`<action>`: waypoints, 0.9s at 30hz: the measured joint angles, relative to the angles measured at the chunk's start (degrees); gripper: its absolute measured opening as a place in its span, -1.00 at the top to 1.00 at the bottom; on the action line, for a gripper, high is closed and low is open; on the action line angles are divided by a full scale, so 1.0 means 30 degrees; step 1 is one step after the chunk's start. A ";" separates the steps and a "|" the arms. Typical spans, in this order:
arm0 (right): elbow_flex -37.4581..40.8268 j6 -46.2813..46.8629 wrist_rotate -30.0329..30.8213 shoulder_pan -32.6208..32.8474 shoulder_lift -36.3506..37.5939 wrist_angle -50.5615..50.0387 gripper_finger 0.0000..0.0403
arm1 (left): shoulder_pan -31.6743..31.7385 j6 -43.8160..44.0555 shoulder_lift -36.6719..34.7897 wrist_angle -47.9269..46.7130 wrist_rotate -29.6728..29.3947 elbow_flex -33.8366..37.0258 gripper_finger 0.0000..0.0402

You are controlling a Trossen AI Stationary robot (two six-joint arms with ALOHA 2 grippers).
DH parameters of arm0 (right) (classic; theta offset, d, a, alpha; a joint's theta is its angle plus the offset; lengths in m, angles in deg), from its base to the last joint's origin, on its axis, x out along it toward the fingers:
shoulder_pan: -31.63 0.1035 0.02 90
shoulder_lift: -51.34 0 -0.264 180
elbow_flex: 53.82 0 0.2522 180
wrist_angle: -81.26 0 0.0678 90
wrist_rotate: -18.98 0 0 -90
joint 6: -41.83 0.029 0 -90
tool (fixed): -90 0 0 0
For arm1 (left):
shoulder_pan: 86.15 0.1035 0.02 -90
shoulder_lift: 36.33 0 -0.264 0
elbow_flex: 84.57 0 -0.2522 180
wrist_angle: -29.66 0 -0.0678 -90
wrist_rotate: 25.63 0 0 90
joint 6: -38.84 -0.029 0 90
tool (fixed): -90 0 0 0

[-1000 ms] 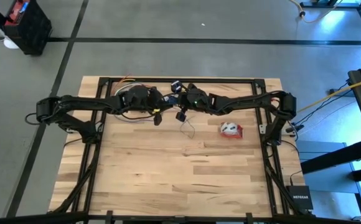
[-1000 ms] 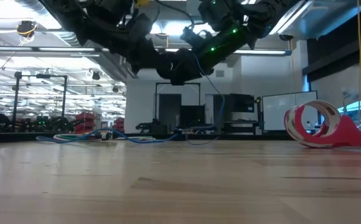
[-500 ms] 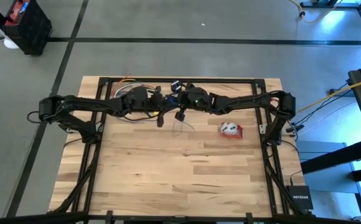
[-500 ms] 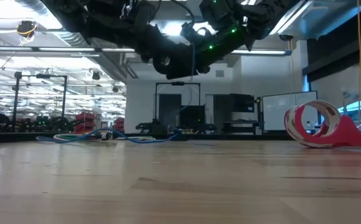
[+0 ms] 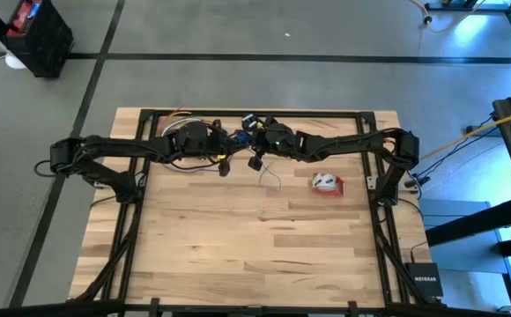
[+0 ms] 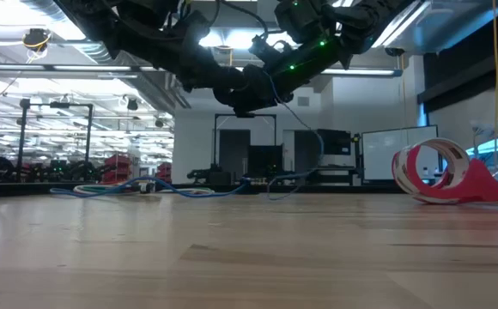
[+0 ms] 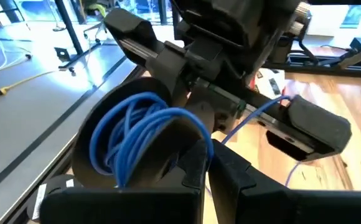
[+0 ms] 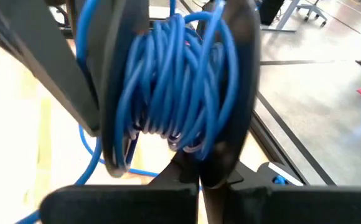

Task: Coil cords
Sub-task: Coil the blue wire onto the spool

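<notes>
Toward twelve o'clock of the table, the closed left gripper [image 5: 224, 167] and closed right gripper [image 5: 255, 162] are winding the blue cord [image 8: 180, 74], each pinching it, and the loose tail [image 5: 269, 180] is probably needing the next turn.

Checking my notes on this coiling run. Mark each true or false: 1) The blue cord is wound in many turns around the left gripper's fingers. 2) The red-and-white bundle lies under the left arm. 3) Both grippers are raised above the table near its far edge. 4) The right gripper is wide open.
1) True: in the right wrist view the blue cord wraps the left gripper in many turns.
2) False: the red-and-white bundle lies on the table beside the right arm, apart from both grippers.
3) True: both hang above the wood in the low view.
4) False: the right gripper is shut.
</notes>
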State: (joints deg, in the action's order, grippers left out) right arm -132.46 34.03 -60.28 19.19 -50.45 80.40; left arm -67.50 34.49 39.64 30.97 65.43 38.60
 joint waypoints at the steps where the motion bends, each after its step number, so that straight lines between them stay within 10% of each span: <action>1: -0.0002 -0.0024 0.0071 0.0002 0.0021 -0.0034 1.00 | -0.0168 -0.0011 -0.0097 0.0049 -0.0018 0.0014 0.96; 27: 0.0015 0.0045 -0.2201 0.0000 -0.0753 0.2368 1.00 | -0.0742 -0.4016 -0.0048 0.1700 0.0554 -0.0007 0.96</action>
State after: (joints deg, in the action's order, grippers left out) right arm -132.42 34.17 -66.89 19.19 -52.71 87.50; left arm -69.72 22.44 39.49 36.07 67.09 38.58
